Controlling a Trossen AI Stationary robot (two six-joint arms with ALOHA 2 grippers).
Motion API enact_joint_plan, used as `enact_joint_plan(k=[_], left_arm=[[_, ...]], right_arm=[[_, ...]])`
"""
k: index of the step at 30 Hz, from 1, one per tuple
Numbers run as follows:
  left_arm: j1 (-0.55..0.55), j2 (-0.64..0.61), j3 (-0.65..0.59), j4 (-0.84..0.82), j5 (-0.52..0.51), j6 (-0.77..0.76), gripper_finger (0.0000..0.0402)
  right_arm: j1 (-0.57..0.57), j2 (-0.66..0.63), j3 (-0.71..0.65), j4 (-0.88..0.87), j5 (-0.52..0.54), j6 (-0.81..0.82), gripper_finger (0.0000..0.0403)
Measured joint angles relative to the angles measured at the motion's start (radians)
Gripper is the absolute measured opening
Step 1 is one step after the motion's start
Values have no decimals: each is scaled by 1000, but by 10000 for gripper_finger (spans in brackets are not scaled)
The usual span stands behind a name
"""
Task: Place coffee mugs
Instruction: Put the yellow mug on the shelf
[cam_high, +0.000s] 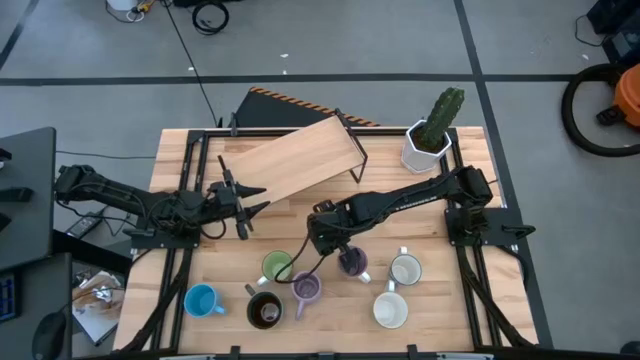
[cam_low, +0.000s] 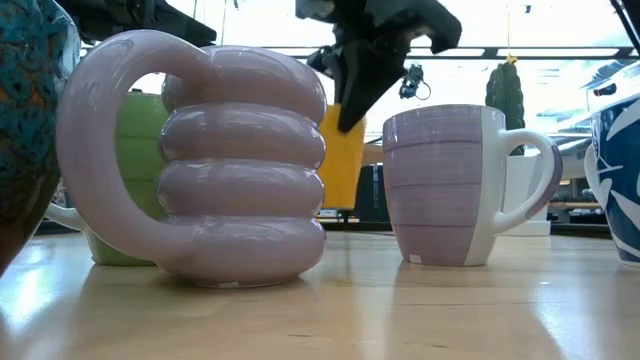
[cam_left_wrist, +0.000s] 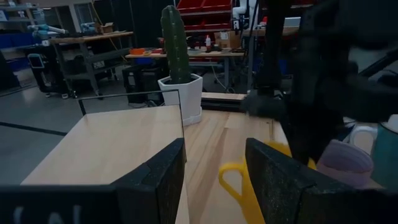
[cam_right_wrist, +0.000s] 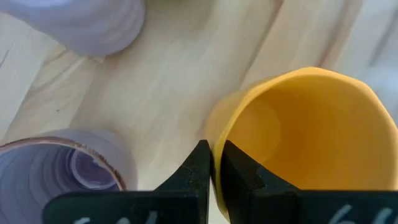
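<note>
My right gripper (cam_right_wrist: 214, 152) is shut on an orange-yellow mug (cam_right_wrist: 298, 137) above the middle of the table (cam_high: 325, 243). In the low view the mug (cam_low: 340, 160) hangs behind a ringed lilac mug (cam_low: 220, 170). My left gripper (cam_high: 240, 205) waits open at the table's left, pointing level toward the mug, whose handle (cam_left_wrist: 236, 186) shows beyond its fingers. Standing on their bases on the table are a green mug (cam_high: 277, 266), two lilac mugs (cam_high: 306, 289) (cam_high: 352, 262), a blue one (cam_high: 203, 300), a dark brown one (cam_high: 264, 311) and two white ones (cam_high: 405, 268) (cam_high: 390, 310). My right gripper pinches the orange-yellow mug's wall at its rim (cam_right_wrist: 219, 134), one finger inside the mug and one outside. The fingers come from above, slanting down. The mug hangs below them, mouth up, clear of the table.
A raised wooden shelf (cam_high: 295, 160) on thin black legs stands at the table's far middle. A white faceted pot with a cactus (cam_high: 430, 140) stands at the far right. The mugs crowd the near half of the table; bare wood shows between the shelf and the mugs.
</note>
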Motion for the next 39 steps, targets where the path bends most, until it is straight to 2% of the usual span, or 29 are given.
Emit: enact_joint_plan(k=[17,39], left_arm=[[0,0,0,-5,-5,1,176],[0,0,0,-22,-52,1,176]], right_arm=[[28,-127,0,-50,-3,7,28],[31,-179,13,-138,14,3,28]])
